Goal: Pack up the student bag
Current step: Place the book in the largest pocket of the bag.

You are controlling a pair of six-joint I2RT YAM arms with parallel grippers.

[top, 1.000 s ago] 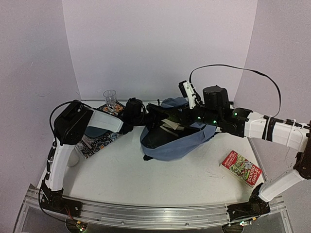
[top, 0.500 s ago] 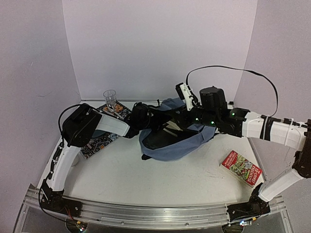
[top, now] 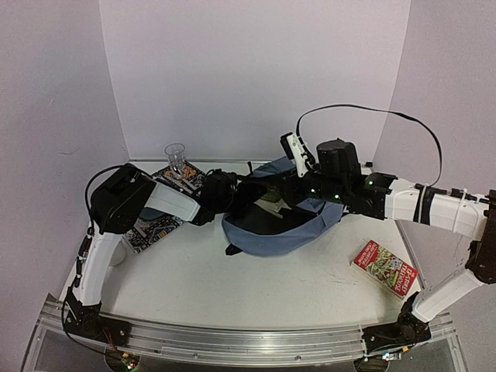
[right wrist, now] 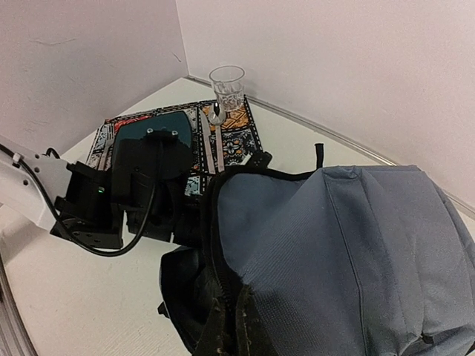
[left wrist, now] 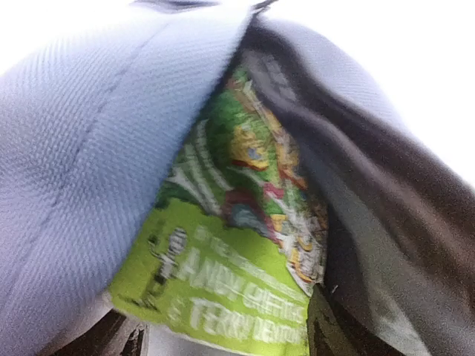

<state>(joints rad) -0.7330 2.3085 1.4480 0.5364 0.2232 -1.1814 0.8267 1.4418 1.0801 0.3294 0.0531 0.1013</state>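
The student bag lies slumped at the far middle of the desk, soft and floppy, so its firmer zipper rim looks the best hold, and there the right end effector is pinched tight, propping the mouth open. Inside sits a green book; the left end effector reaches in from the left, fingers hidden, grip impossible to tell.

You are seeing the student bag lying mid-frame on the worktop, its dark mouth gaping toward the left. The left tool is reaching into that mouth, its jaws hiding inside. The right tool is pinching the bag's upper rim. A red book is lying lower right, and a glass is standing upper left by a patterned mat.
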